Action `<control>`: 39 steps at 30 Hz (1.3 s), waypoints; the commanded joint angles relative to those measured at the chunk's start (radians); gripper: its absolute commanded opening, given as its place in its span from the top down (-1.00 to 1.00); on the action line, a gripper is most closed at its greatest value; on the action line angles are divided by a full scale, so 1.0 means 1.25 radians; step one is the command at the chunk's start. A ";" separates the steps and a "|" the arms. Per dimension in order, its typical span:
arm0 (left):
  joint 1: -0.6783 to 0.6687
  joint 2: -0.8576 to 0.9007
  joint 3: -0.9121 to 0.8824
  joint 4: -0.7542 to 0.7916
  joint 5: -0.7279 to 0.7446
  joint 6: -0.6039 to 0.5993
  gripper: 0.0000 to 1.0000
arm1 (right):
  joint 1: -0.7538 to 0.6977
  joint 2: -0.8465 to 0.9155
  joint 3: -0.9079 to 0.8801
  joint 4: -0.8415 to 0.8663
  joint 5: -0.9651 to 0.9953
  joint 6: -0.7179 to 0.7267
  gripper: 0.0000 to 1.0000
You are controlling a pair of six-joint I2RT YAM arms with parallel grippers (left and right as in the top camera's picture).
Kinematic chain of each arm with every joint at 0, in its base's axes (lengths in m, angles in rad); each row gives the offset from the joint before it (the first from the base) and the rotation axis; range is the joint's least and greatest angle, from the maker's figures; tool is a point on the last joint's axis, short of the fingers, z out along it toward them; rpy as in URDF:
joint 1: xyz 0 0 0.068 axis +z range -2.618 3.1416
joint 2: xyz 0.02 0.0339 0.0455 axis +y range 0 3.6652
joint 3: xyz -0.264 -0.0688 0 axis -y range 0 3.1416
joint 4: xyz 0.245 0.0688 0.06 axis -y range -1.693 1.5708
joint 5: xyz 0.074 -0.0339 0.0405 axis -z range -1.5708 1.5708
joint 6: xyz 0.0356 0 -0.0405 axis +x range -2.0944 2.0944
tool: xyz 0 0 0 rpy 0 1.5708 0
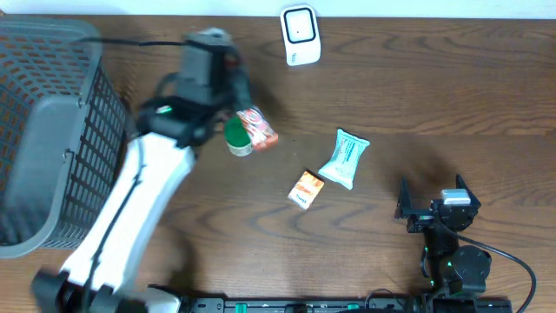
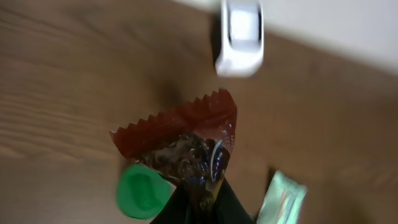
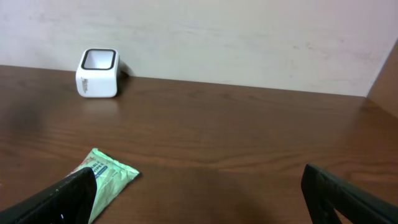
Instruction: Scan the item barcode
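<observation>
My left gripper (image 1: 238, 116) is shut on a red snack packet (image 1: 258, 128) with a serrated edge, held above the table left of centre. In the left wrist view the packet (image 2: 186, 142) sticks out past the dark fingertips (image 2: 233, 208), toward the white barcode scanner (image 2: 241, 37). The scanner (image 1: 301, 35) stands at the table's far edge. My right gripper (image 1: 432, 205) rests open near the front right, and its wide-apart fingers (image 3: 62, 199) hold nothing.
A green-lidded container (image 1: 237, 137) lies just under the held packet. A mint-green wipes packet (image 1: 345, 158) and a small orange box (image 1: 306, 189) lie mid-table. A grey mesh basket (image 1: 43, 130) fills the left side.
</observation>
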 commanded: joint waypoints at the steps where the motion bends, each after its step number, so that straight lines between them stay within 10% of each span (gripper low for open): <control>1: -0.044 0.084 0.001 0.002 -0.018 0.166 0.85 | 0.006 -0.004 -0.001 -0.003 0.001 0.010 -0.99; 12: -0.103 0.284 0.001 0.000 -0.008 0.451 0.85 | 0.006 -0.004 -0.001 -0.003 0.001 0.010 -0.99; 27: -0.132 0.405 -0.003 0.050 0.044 0.452 0.83 | 0.006 -0.004 -0.001 -0.003 0.001 0.010 -0.98; 33: -0.132 0.392 0.001 0.050 0.043 0.452 -0.21 | 0.006 -0.004 -0.001 -0.003 0.001 0.010 -0.99; 39: -0.132 0.309 0.005 0.051 0.042 0.452 -0.58 | 0.006 -0.004 -0.001 -0.003 0.001 0.010 -0.99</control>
